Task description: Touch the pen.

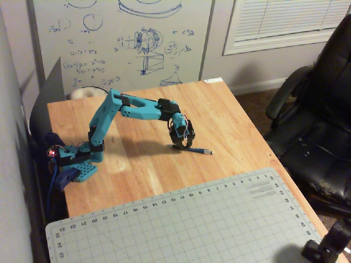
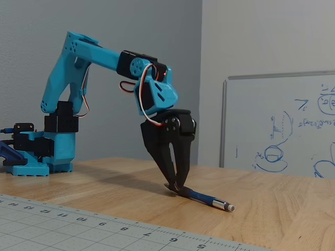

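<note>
Pen [image 2: 205,198] is what your gripper [image 2: 176,186] is touching: in the low side-on fixed view the dark fingertips are pressing down onto its rear end, and the blue barrel is running out toward 4 o'clock from them, ending in a small silvery tip. The jaws are sitting nearly together, narrowed to a point right on the barrel; you cannot tell whether they are pinching it or only resting on it. In the high fixed view the pen [image 1: 198,150] is lying flat on the wooden table [image 1: 241,120], near the table's middle, and the gripper [image 1: 181,144] is coming down on its left end. The blue arm [image 1: 123,107] is arching from its base at 9 o'clock of the pen. A pale grey cutting mat [image 1: 181,224] is lying at 6 o'clock, apart from the pen. A black office chair [image 1: 323,109] is standing at 3 o'clock, off the table, and a scribbled whiteboard [image 1: 120,38] is leaning at 12 o'clock.
</note>
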